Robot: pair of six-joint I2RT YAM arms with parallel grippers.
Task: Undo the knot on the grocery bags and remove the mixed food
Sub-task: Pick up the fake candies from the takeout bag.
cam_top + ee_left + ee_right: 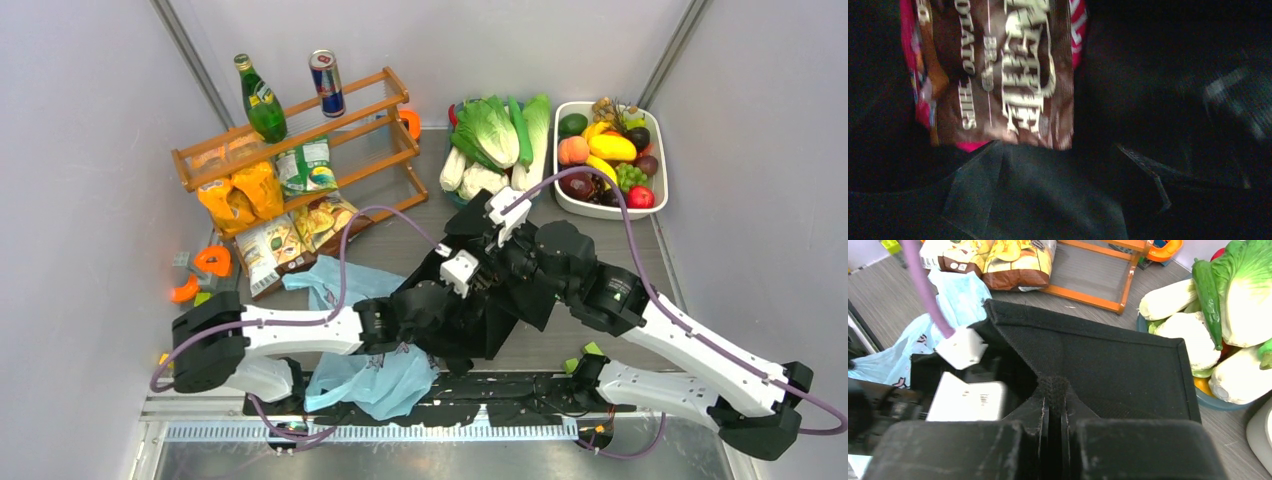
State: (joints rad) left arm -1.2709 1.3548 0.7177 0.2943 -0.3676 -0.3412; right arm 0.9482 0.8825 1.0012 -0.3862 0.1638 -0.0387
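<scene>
The black fabric tote [500, 310] stands open mid-table, also in the right wrist view [1118, 365]. My right gripper [500, 265] [1054, 405] is shut on the tote's rim and holds it up. My left arm reaches into the tote. In the left wrist view my left gripper [1068, 170] is open inside the dark bag. A dark brown crisp packet [1013, 75] lies just beyond its fingertips, over a pink-red packet [1079, 30]. The light-blue plastic bag [375, 385] [955, 295] lies flat beside the tote. No knot shows.
A wooden rack [300, 130] at back left holds crisp packs [245, 190], a green bottle [260, 100] and a can [326, 83]. A bowl of toy vegetables [495, 140] [1198, 330] and a white fruit tray [655, 150] stand at the back right. Orange parts [205, 265] lie at the left.
</scene>
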